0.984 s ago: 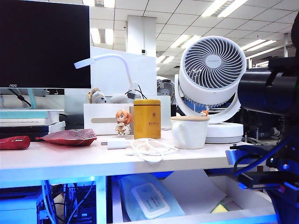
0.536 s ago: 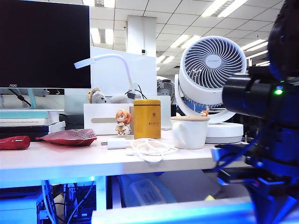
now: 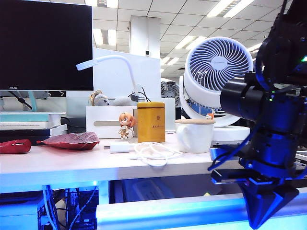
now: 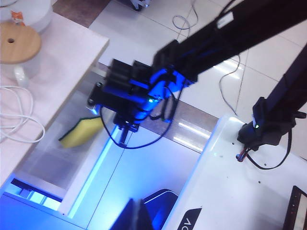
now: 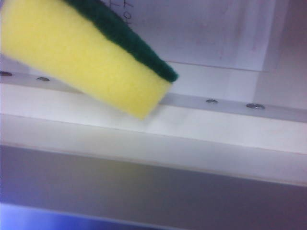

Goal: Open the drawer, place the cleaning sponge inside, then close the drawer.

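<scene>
Office ceiling lights glare above a pale counter (image 3: 57, 165) crowded with a white fan and mug. Beneath it, the wide white blue-lit drawer (image 3: 168, 211) stands pulled out, with the yellow foam sponge with its dark green scouring layer (image 5: 91, 57) lying inside, its long axis slanted across the side rail. Right fingers (image 3: 263, 205), clenched and empty, sit nearer, apparently just outside the drawer front. Left fingers (image 4: 139, 218) are clenched too, well apart.

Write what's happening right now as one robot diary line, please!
drawer: partly open | cleaning sponge: inside drawer | right gripper: shut, empty, by drawer front | left gripper: shut, empty, off the desk
</scene>
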